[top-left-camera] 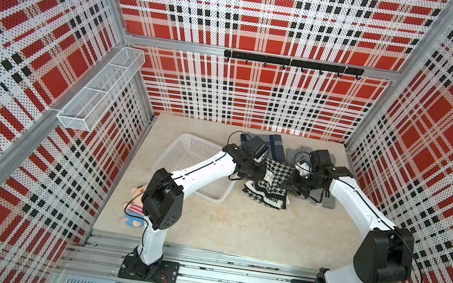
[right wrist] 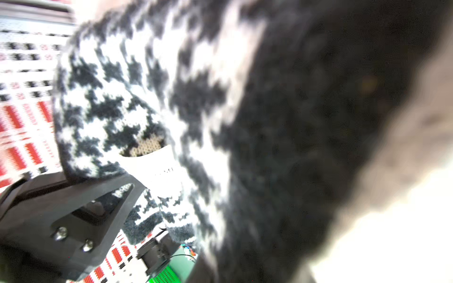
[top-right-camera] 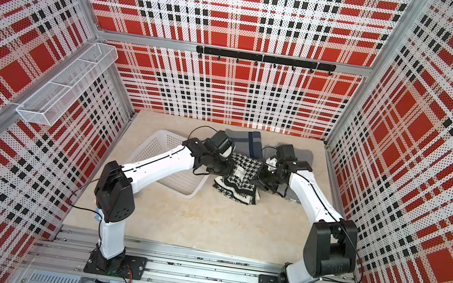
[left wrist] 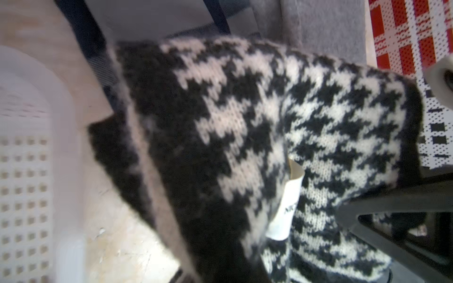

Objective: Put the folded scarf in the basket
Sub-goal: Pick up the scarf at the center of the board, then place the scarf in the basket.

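Left gripper (top-left-camera: pixel 258 173) and right gripper (top-left-camera: pixel 292 185) each pinch a side edge of the black-and-white houndstooth scarf (top-left-camera: pixel 269 185), jaws closed on the knit. Its upper part stretches between them, and its lower folds hang above the beige table (top-left-camera: pixel 237 226). It is just beside the white lattice basket (top-left-camera: pixel 185 142), outside it. A blue-grey plaid scarf (top-left-camera: pixel 275 145) and a grey scarf (top-left-camera: pixel 324 199) lie close by, toward the back wall.

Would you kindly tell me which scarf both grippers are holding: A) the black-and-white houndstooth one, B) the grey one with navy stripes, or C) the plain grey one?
A: in a top view the left gripper and right gripper are shut on opposite sides of the houndstooth scarf.
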